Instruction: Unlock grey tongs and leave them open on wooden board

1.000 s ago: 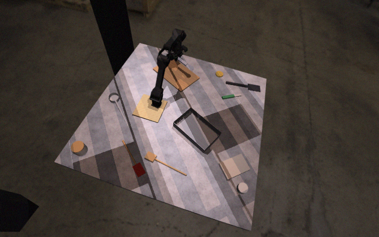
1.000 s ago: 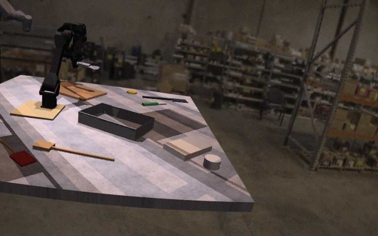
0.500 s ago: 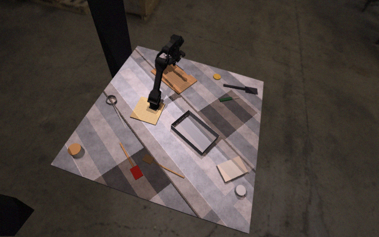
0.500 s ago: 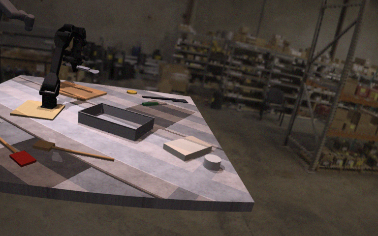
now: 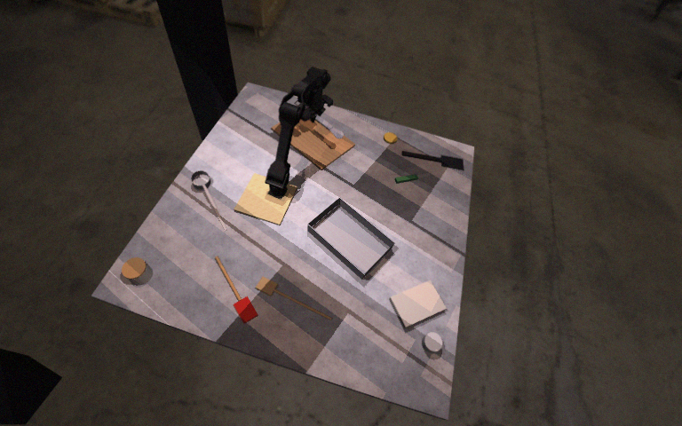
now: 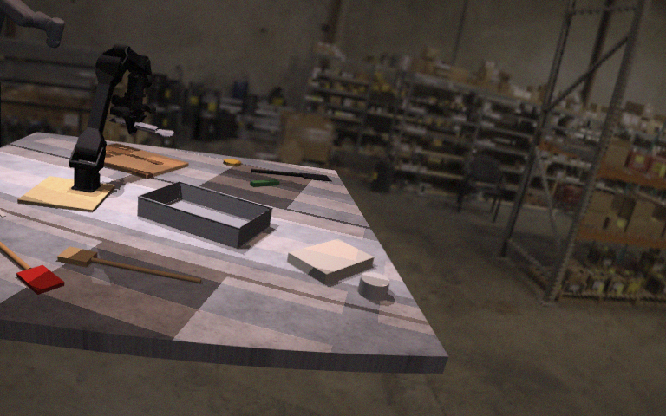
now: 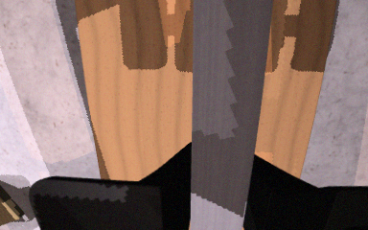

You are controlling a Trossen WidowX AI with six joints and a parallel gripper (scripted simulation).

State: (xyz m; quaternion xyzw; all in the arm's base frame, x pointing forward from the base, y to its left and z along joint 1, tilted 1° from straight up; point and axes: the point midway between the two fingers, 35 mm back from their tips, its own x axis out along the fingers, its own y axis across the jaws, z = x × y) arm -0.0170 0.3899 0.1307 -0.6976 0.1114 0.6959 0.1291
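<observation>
The grey tongs (image 5: 336,131) (image 6: 153,132) (image 7: 222,96) are held above the wooden board (image 5: 321,157) (image 6: 169,167) (image 7: 139,120). They lie nearly level in the exterior view, with the pale tip end pointing right. My gripper (image 6: 133,128) (image 7: 212,149) is shut on them; a dark finger shows on each side of them in the wrist view. The arms look close together; whether the lock is released cannot be told. The dark grey roasting tin (image 5: 367,221) (image 6: 189,225) stands on the table with nothing across it.
Right of the board are a yellow disc (image 5: 390,138) (image 6: 231,161), a green-handled tool (image 5: 406,177) (image 6: 264,183) and a black spatula (image 5: 451,161) (image 6: 314,176). A cream block (image 5: 417,303) (image 6: 331,260) and white cylinder (image 5: 432,343) (image 6: 374,286) stand to the right of the tin.
</observation>
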